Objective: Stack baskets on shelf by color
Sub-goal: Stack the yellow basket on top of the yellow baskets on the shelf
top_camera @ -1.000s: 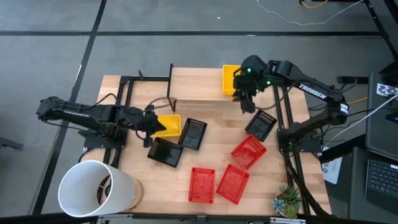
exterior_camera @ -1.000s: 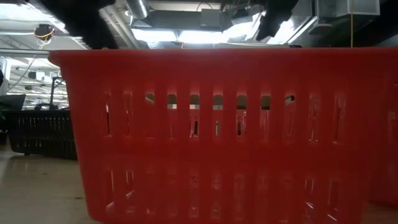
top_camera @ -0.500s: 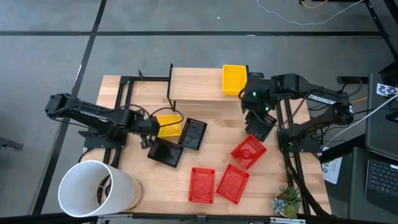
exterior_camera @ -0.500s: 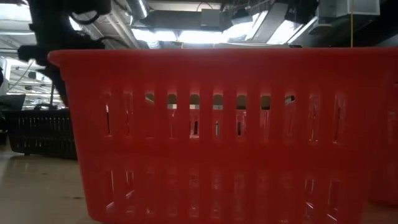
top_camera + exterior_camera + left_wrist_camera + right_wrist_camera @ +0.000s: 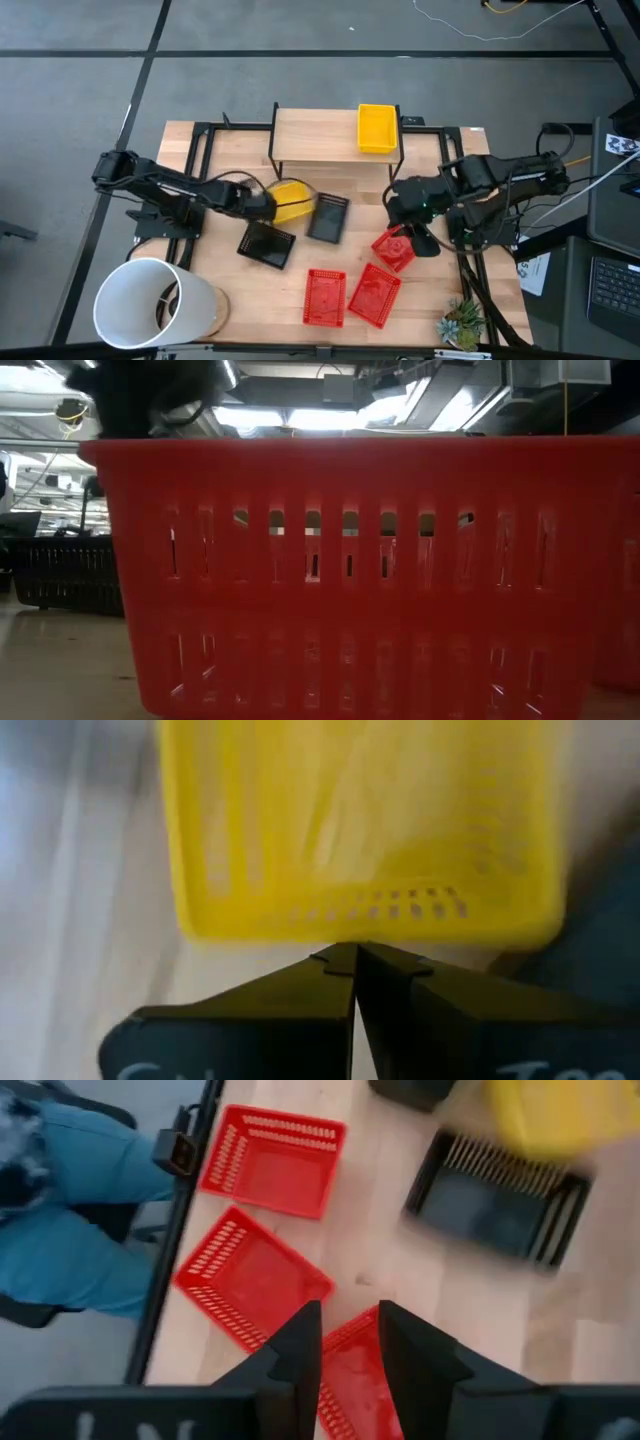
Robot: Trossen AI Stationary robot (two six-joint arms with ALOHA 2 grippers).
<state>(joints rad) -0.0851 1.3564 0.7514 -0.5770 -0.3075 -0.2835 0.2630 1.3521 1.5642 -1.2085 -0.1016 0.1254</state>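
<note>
One yellow basket (image 5: 377,128) sits on the shelf (image 5: 315,140), at its right end. A second yellow basket (image 5: 292,200) lies on the table in front of the shelf, and my left gripper (image 5: 268,203), shut, is at its left side. Black baskets (image 5: 328,217) (image 5: 265,244) lie next to it. Three red baskets (image 5: 325,297) (image 5: 375,295) (image 5: 393,250) lie toward the near right. My right gripper (image 5: 350,1330) is open and hovers over the far red one (image 5: 355,1370), touching nothing. My left gripper (image 5: 355,952) has its shut fingertips against the outer face of the yellow basket's left side wall (image 5: 360,925), coming down from above. It pushes and does not pinch. The basket's bottom rests on the table.
A large white bucket (image 5: 155,305) stands at the near left corner and a small plant (image 5: 462,325) at the near right corner. In the low view a red basket (image 5: 350,580) fills the picture. A person's blue-clad legs (image 5: 60,1210) show beside the table's near edge.
My left gripper moved down and toward the table's right, sliding the yellow basket that way; the basket shoved the black basket beside it to the right and turned it. My right gripper left the shelf's yellow basket and travelled toward the near edge, stopping over the red basket.
</note>
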